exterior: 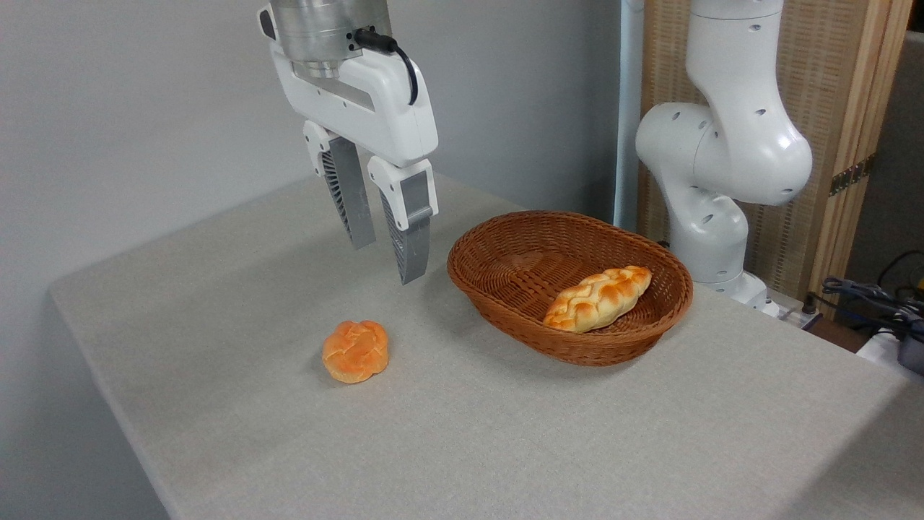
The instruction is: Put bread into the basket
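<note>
The bread, a small round orange-golden bun with a knotted top, lies on the grey table in front of the arm. My gripper hangs in the air above and behind the bun, a little to its right. Its two grey fingers point down, stand apart and hold nothing. To the right sits the oval reddish-brown wicker basket, close beside the gripper's right finger but not touching it.
A longer pale braided loaf lies inside the basket, on its right side. The arm's white base stands behind the basket at the table's right rear. Cables lie off the table's right edge.
</note>
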Robot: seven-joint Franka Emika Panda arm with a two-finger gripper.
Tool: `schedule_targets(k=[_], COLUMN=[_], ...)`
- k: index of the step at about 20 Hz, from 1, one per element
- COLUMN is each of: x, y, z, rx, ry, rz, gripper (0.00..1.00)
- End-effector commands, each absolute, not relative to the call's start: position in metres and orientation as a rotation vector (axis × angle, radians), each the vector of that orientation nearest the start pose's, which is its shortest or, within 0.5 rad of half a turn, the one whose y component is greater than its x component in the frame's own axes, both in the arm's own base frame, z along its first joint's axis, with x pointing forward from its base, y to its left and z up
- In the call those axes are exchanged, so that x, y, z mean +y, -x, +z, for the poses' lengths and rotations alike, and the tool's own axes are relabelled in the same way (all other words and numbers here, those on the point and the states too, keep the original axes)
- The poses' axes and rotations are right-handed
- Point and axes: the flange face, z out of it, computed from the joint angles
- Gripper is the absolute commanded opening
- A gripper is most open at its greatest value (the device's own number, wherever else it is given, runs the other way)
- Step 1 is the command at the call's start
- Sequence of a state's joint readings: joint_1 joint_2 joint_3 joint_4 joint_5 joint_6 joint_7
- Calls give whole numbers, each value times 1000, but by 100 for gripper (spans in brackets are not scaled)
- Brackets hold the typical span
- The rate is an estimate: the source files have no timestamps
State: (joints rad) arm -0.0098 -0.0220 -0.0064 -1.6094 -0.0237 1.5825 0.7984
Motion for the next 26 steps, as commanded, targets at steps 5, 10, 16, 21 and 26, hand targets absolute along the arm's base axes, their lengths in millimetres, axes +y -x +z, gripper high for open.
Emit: schedule_targets(k=[5, 10, 16, 21, 26], x=[-10, -12, -60, -99, -131], y=[-550, -549, -546, -545, -543], z=[622, 619, 594, 554, 490], rx=[1245, 1251, 1377, 1467, 1542], ry=[2922, 2924, 2879, 2826, 2756], rz=[4, 14, 57, 35, -73], gripper=[100, 100, 100, 100, 100])
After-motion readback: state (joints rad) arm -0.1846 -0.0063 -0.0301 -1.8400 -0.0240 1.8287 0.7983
